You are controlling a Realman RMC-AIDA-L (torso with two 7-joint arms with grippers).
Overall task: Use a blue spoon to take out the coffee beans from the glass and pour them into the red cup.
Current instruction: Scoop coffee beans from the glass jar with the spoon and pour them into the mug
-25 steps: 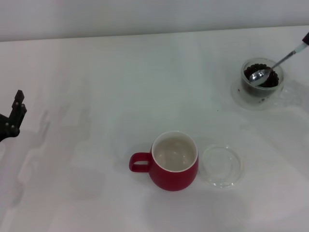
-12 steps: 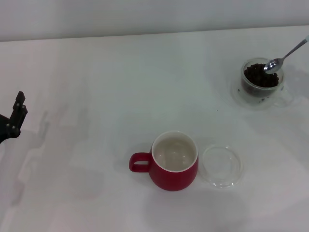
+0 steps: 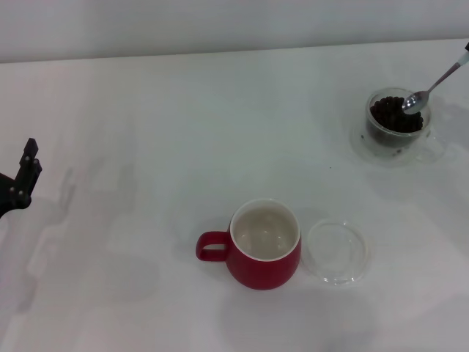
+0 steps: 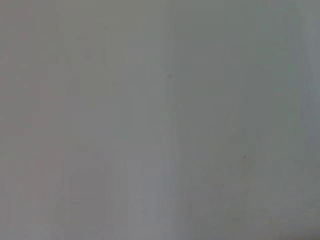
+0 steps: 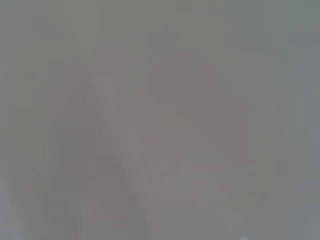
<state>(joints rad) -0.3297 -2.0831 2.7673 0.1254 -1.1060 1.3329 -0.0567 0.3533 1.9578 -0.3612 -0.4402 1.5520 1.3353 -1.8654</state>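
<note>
From my seat, the left hand sits parked at the far left edge of the counter, just where it was half a second ago; only a dark piece of it shows and I cannot tell whether its fingers are apart or together. The red cup has not moved: it stands upright near the front middle, handle pointing left, its cream inside holding no beans that I can see. Just beside it on the right lies a flat clear glass dish, also unmoved. Far to the right and back, the glass stands on its saucer with the coffee beans heaped inside. The blue spoon has dipped slightly since the last frame, its bowl at the glass's rim over the beans; a second ago it lay deeper among them. Its stem runs off the right edge, so the right hand is out of sight. Both wrist views show only blank grey.
</note>
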